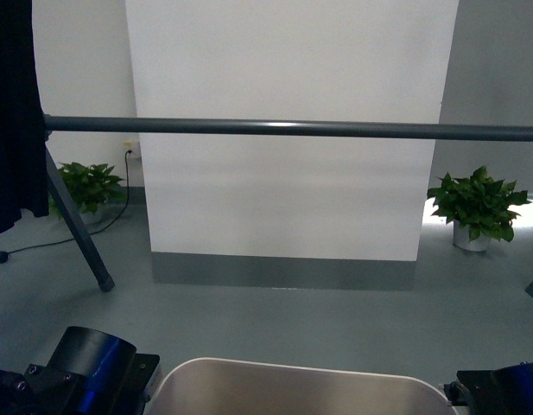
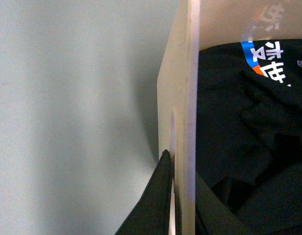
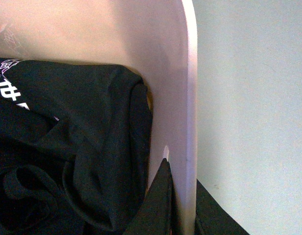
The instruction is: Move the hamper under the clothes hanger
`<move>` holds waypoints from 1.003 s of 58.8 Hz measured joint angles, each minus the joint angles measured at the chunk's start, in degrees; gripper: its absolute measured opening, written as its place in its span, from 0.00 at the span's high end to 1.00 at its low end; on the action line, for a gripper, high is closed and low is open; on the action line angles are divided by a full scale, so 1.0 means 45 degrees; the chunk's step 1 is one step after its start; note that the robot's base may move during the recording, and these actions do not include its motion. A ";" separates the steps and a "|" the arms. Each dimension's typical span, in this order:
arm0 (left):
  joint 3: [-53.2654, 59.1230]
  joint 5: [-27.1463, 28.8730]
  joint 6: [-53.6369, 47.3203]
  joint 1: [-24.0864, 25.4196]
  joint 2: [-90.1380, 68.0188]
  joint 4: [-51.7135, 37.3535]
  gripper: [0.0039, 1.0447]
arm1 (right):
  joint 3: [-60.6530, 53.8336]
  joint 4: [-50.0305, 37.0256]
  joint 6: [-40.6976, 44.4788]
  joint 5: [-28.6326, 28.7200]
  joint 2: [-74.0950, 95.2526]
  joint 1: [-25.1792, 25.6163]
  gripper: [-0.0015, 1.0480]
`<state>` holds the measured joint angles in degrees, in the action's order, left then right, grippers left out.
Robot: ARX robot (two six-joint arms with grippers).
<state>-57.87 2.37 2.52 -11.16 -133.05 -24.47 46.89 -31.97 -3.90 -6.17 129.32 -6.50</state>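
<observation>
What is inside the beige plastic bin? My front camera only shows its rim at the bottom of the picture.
Observer: The beige rectangular plastic hamper holds crumpled black clothes.
Operator: Any pictures on them?
Observer: One piece has a blue, orange and white print.
Operator: Are my grippers holding the bin?
Observer: Yes. The left gripper has a finger on each side of one side wall, and the right gripper straddles another wall the same way.
</observation>
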 joint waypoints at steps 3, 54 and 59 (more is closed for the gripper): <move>0.0000 0.0019 -0.0005 0.0000 0.0000 0.0000 0.97 | 0.0000 0.0000 0.0000 0.0000 0.0000 0.0000 0.97; 0.0000 0.0087 -0.0005 0.0039 0.0000 0.0000 0.97 | 0.0000 0.0000 0.0000 0.0044 0.0000 -0.0058 0.97; 0.0005 0.0068 -0.0005 0.0024 0.0000 0.0000 0.97 | 0.0000 0.0000 0.0000 0.0000 0.0000 -0.0049 0.97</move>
<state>-57.84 2.68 2.50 -11.05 -133.05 -24.47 46.89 -31.97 -3.90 -6.17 129.32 -6.72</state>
